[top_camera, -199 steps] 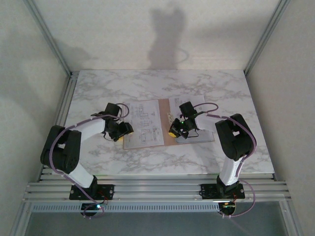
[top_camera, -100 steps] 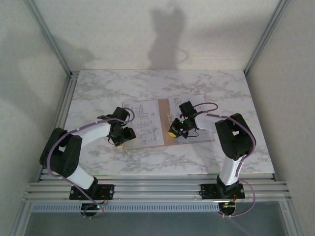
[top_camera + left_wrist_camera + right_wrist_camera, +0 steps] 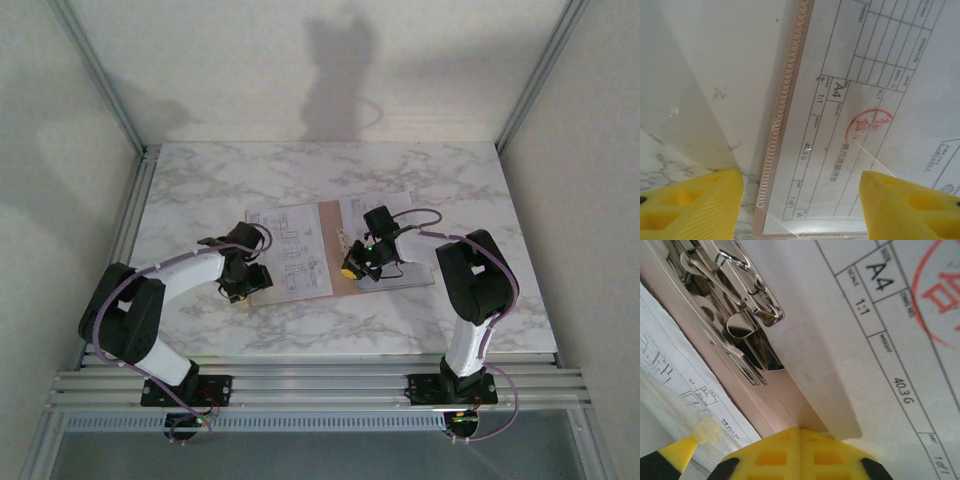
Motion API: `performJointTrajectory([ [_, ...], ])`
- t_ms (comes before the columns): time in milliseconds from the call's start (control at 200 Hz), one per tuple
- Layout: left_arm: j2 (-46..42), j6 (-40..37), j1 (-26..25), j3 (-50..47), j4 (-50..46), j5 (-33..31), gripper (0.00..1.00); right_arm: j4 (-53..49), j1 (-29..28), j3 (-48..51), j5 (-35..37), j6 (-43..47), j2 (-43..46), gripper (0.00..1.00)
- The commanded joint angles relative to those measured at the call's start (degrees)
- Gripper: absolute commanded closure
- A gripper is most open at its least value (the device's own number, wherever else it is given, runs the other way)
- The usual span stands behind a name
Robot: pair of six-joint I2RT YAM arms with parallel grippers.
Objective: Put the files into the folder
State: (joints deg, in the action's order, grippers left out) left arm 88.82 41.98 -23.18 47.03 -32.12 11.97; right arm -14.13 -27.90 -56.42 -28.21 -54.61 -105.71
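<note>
Left fingers (image 3: 690, 205) spread either side of the folder (image 3: 786, 100) corner, we see right fingers (image 3: 770, 460) pressed together over the files (image 3: 890, 365), beside the metal clip (image 3: 740, 300)

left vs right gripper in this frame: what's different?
Jaws: the left gripper is open, its yellow fingers wide apart; the right gripper is shut, its fingers pressed together.
Place: the left gripper sits at the near left corner of the folder; the right gripper sits mid-folder beside the metal clip.
Shared: each points down at a printed sheet marked A4, the left sheet and the right sheet.
</note>
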Motion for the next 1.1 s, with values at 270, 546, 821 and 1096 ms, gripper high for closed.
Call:
performJointTrajectory([
  [270, 0.41, 0.45, -3.91, -0.36, 4.83, 6.32, 0.37, -6.37, -0.54, 2.79, 4.71, 0.05, -4.95, 1.00],
  [546, -0.95, 1.25, -5.72, 1.89, 4.72, 6.61, 0.37, -6.02, -0.54, 2.81, 4.50, -0.17, -5.05, 1.00],
  [821, -5.78, 1.21, -5.58, 3.98, 2.70, 5.00, 0.38, -6.07, -0.49, 2.90, 4.48, -0.06, -5.23, 1.00],
  [1096, -10.02, 1.91, -5.65, 8.21, -0.12, 3.95, 0.38, -6.66, -0.55, 2.21, 4.31, 0.33, -5.50, 1.00],
])
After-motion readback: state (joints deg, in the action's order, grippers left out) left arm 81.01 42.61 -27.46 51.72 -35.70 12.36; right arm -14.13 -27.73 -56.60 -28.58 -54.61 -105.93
